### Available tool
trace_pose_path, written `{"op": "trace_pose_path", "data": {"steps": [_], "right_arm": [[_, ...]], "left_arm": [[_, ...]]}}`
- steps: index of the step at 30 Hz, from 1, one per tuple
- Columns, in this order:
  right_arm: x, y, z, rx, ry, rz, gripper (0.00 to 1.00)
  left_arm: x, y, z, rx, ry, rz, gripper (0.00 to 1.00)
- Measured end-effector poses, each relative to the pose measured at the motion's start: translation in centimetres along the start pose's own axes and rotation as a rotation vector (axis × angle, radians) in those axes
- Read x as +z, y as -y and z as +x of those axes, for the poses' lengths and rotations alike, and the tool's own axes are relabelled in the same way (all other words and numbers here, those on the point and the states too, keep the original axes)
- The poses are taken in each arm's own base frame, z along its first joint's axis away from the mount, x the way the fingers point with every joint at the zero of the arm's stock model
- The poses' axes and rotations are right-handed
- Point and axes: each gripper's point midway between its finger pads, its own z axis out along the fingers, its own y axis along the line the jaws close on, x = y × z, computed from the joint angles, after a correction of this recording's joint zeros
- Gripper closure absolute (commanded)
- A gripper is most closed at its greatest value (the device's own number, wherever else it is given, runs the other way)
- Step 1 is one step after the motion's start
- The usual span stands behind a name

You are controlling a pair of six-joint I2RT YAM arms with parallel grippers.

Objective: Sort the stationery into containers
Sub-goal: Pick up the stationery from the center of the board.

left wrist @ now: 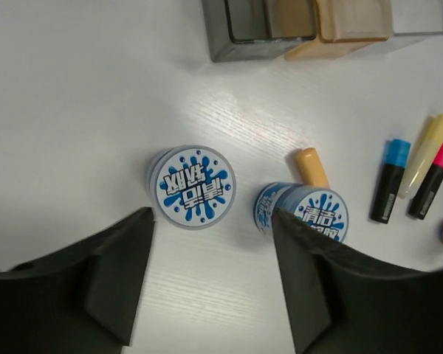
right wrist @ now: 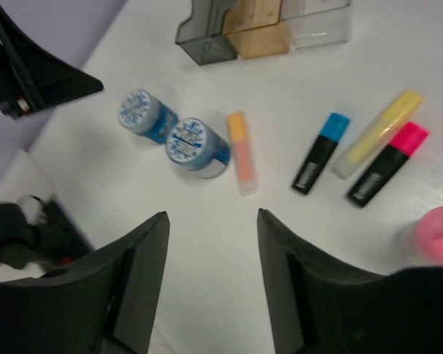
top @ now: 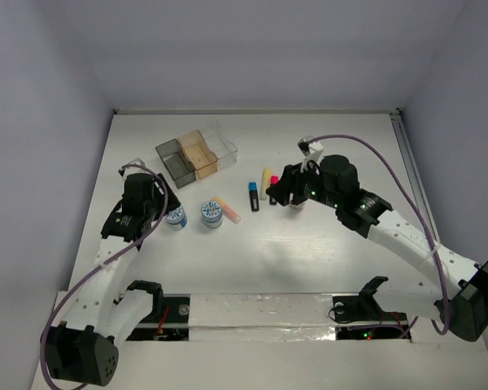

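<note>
Left gripper (left wrist: 210, 217): jaws apart, empty, just near of left tape roll (left wrist: 196, 186).
Right gripper (right wrist: 213, 217): jaws apart, empty; pink bottle (right wrist: 435, 234) to its right.
Right tape roll (left wrist: 303, 214): beside orange highlighter (left wrist: 311, 167).
Other highlighters (top: 264, 189): clustered right of the orange highlighter.
Containers (top: 197, 153): joined row, far of the rolls.

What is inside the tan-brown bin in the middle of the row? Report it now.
Nothing shows inside the tan-brown rectangular open-top bin: the top view shows only its bare floor. Its near wall covers a strip of that floor, and both wrist views crop the interior.
</note>
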Motion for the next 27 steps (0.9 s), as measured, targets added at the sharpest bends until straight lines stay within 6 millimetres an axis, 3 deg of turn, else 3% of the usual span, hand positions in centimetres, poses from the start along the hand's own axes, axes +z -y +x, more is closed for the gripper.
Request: {"op": "trace_pose_path", "data": {"steps": [2,4,14,24,27], "right_arm": [[0.0,0.7,0.4,-0.016,0.001,0.022,0.3],[0.1,1.2,1.0,-0.026,-0.008,0.039,0.28],[0.2,1.8,1.7,-0.039,-0.023,0.052,0.27],[-0.1,1.6,2.1,-0.039,-0.03,0.035,0.27],[-0.2,1.5,2.1,-0.039,-0.03,0.031,0.27]], "left_arm": [[0.7,-0.3,0.7,0.005,-0.035,-0.023,0.23],[1.3,-0.5,1.2,0.007,-0.06,-0.04,0.2],[4.6,-2.3,4.8,0.049,-0.22,-0.158,0.22],[6.4,-2.9,6.6,0.095,-0.281,-0.206,0.27],[6.8,-3.2,6.8,0.106,-0.287,-0.22,0.36]]}}
